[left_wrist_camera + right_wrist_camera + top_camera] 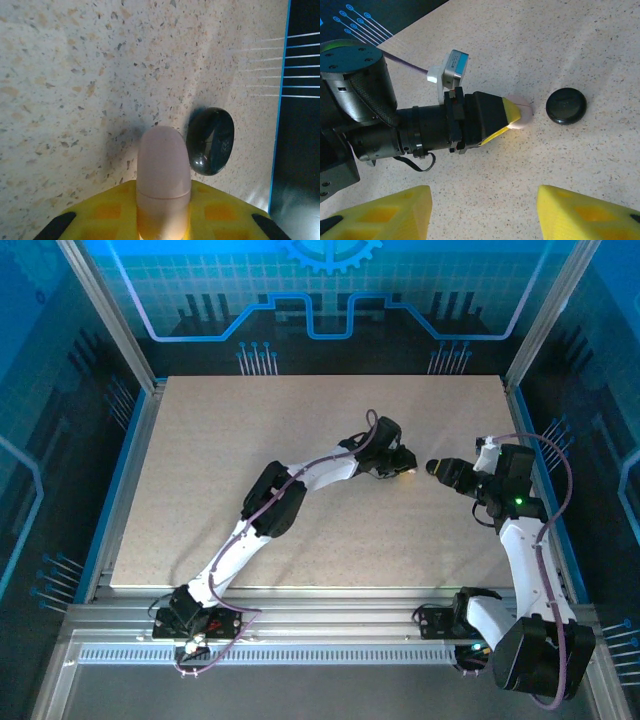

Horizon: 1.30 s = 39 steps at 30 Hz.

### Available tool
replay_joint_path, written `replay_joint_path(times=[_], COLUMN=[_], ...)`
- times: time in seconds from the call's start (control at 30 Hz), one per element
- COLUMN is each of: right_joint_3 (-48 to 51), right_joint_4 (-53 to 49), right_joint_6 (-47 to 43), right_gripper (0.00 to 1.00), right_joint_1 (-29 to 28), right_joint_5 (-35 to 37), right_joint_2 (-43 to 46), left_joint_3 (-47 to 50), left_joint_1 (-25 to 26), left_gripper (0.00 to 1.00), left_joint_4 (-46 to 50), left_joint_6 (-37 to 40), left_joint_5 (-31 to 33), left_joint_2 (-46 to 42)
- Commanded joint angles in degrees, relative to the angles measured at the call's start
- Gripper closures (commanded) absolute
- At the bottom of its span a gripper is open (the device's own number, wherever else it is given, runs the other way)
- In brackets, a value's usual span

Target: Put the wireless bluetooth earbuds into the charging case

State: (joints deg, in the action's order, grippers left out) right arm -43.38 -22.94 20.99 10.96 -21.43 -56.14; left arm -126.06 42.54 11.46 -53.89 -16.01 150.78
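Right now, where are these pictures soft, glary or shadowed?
Left wrist view: the pale pink case, close to the lens, looks soft and throws a dim shadow to its left; the black disc carries glossy reflections. Right wrist view: the right fingers at the bottom edge are blurred, the table sharp.

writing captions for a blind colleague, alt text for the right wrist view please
The left gripper reaches in from the left, pinching a pale pink rounded case just left of a black round disc on the speckled table. The right gripper hangs open in the foreground.
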Motion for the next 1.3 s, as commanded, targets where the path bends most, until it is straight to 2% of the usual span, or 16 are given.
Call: replay_joint_path(times=[0.0,0.17,0.43,0.77,1.0,1.07,1.1,1.13,1.17,1.27], right_joint_3=[-0.42,-0.57,-0.83,-0.27,3.61,5.41,6.35,6.99,7.67,9.90], right_joint_4=[-1.31,-1.41,-1.67,0.45,9.58,14.56,17.32,19.42,21.95,29.84], right_joint_6=[-0.99,-0.76,-0.43,0.66,-0.33,-0.87,-1.36,-1.90,-2.94,-6.89], right_gripper=[0.42,0.42,0.41,0.40,0.33,0.25,0.17,0.03,0.00,0.00], right_joint_1=[1.06,1.10,1.14,1.12,1.16,1.00,0.99,0.90,0.70,-0.63], right_joint_5=[-0.45,-0.63,-0.45,-0.25,0.42,0.85,1.37,2.06,2.92,6.62], right_joint_2=[1.12,1.21,2.00,1.91,0.63,-0.59,-1.46,-2.28,-3.27,-6.42], left_joint_3=[-2.47,-2.65,-2.31,5.03,20.12,26.32,30.35,33.72,38.00,50.15], left_joint_1=[0.13,-0.17,-0.58,-1.90,-3.97,-5.19,-5.89,-6.60,-7.55,-10.96], left_gripper=[0.77,0.65,0.53,0.38,0.30,0.24,0.18,0.04,0.01,0.01], left_joint_4=[4.72,7.34,12.61,18.99,18.37,16.91,15.63,14.40,13.15,8.22], left_joint_6=[-0.34,0.40,4.21,12.87,21.17,24.00,25.73,27.25,28.74,33.01], left_joint_5=[-1.30,-0.78,1.72,8.92,19.84,24.22,26.92,29.42,32.57,40.59], left_joint_2=[2.01,1.64,-0.99,-11.09,-27.55,-34.14,-37.92,-41.46,-45.49,-56.96])
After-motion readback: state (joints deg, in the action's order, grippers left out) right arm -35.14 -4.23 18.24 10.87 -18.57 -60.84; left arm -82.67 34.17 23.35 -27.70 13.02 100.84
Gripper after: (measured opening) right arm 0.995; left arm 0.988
